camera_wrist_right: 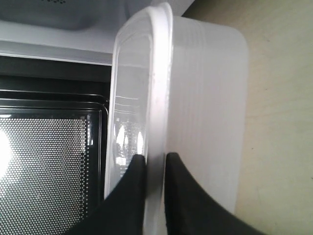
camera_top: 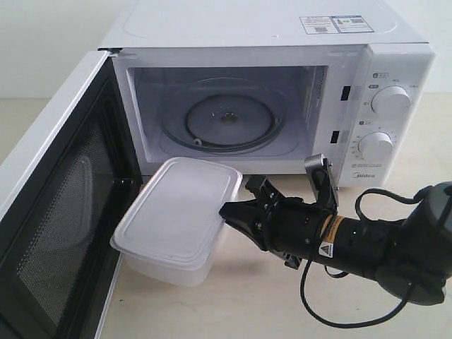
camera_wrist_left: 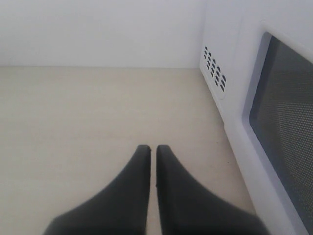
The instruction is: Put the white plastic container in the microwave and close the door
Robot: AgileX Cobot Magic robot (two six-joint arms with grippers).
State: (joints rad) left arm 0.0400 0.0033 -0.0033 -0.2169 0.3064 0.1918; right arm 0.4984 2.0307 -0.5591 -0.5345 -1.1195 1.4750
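The white plastic container [camera_top: 176, 215] sits lidded just in front of the microwave [camera_top: 282, 28], below the open cavity with its glass turntable [camera_top: 226, 120]. My right gripper [camera_top: 227, 210] is shut on the container's lid rim at its right end. In the right wrist view the rim [camera_wrist_right: 159, 98] runs between the gripper's [camera_wrist_right: 155, 159] two black fingers. The door [camera_top: 63, 212] is swung wide open to the left, black inner face showing. My left gripper [camera_wrist_left: 152, 148] is shut on nothing, over bare table beside the door's outer face [camera_wrist_left: 283, 117]. It is out of sight in the exterior view.
Two round dials [camera_top: 390, 101] [camera_top: 375, 146] are on the microwave's right panel. The right arm and its cable [camera_top: 332, 311] lie across the table's front right. The microwave's vented side wall [camera_wrist_left: 214, 71] stands past the door. A pale wall closes the back.
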